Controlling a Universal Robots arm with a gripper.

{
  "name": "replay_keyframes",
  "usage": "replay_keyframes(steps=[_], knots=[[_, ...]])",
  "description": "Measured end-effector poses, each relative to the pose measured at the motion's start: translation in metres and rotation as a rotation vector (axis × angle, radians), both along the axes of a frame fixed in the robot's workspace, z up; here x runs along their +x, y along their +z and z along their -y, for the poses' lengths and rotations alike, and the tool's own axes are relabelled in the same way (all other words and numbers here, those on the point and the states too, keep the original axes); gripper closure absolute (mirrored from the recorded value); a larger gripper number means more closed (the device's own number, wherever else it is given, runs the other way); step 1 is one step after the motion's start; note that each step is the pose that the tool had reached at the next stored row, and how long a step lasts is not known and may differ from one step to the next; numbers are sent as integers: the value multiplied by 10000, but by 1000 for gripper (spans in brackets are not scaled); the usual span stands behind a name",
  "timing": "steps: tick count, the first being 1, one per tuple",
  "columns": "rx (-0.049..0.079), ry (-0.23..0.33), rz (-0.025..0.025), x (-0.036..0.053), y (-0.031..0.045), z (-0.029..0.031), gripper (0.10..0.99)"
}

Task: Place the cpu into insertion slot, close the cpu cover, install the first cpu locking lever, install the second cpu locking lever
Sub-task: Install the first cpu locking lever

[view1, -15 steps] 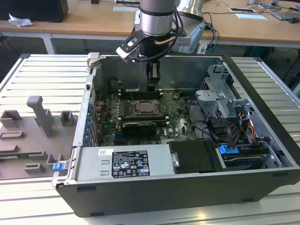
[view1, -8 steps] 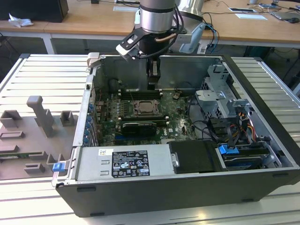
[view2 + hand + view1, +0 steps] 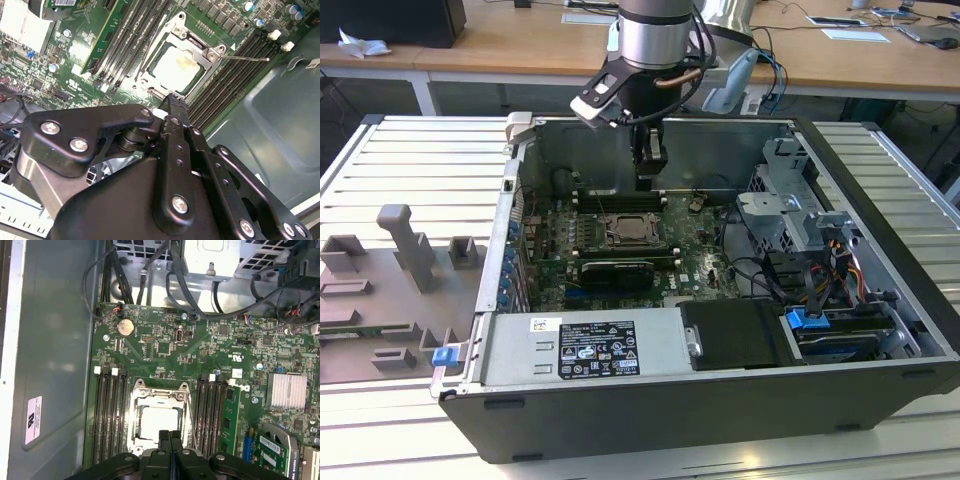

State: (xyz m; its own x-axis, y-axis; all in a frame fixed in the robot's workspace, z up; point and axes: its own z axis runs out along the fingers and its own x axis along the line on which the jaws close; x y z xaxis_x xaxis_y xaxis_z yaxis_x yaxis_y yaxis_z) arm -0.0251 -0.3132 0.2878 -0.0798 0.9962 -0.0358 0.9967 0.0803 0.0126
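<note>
My gripper (image 3: 170,436) has its two black fingers pressed flat together, with no gap between them and nothing held. In the exterior view it (image 3: 650,170) hangs inside the open computer case (image 3: 620,420), over the green motherboard (image 3: 165,347). In both wrist views my fingertips sit just beside one edge of the insertion slot (image 3: 134,412); I cannot tell whether they touch it. The cpu (image 3: 159,421) lies flat in that slot, its pale face showing through the square cut-out of the cpu cover (image 3: 199,49), which lies down over it. In the second wrist view a thin locking lever (image 3: 245,58) juts from the cover's corner out over the black memory slots (image 3: 225,82). More memory slots flank the socket on both sides.
</note>
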Motion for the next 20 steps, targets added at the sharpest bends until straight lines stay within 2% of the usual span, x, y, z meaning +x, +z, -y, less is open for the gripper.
replay_keyframes(steps=[3,20], knots=[[0,42,1,0,0,0,980],[0,1199,1,0,0,0,980]])
